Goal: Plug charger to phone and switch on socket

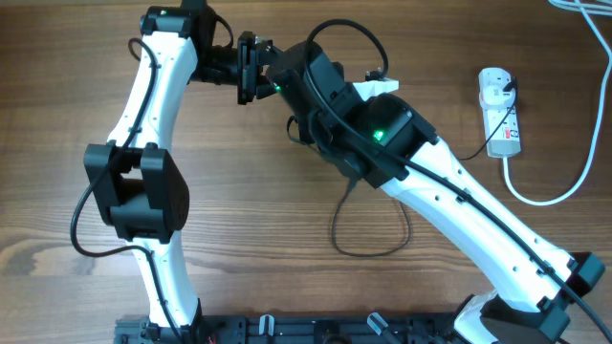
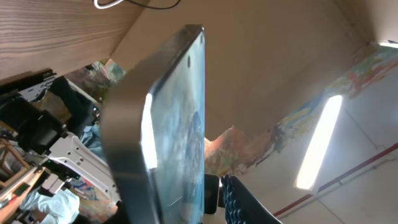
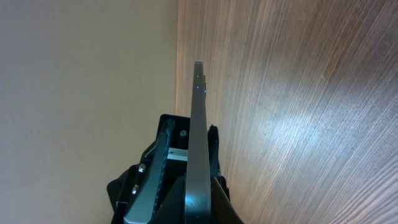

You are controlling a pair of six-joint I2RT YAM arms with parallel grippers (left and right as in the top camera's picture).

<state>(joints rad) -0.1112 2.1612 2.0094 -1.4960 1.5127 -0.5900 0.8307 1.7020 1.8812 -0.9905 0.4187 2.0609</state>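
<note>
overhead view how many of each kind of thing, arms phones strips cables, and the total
robot arms: 2
phone: 1
power strip: 1
black charger cable: 1
white cord: 1
total: 6

The left arm (image 1: 153, 86) and right arm (image 1: 478, 205) meet at 12 o'clock on the bench (image 1: 57, 143), crowding the phone (image 1: 249, 67). At 3 o'clock the socket (image 1: 499, 113) lies open from above, with its white cord (image 1: 540, 202) looping at 4 o'clock.
</note>
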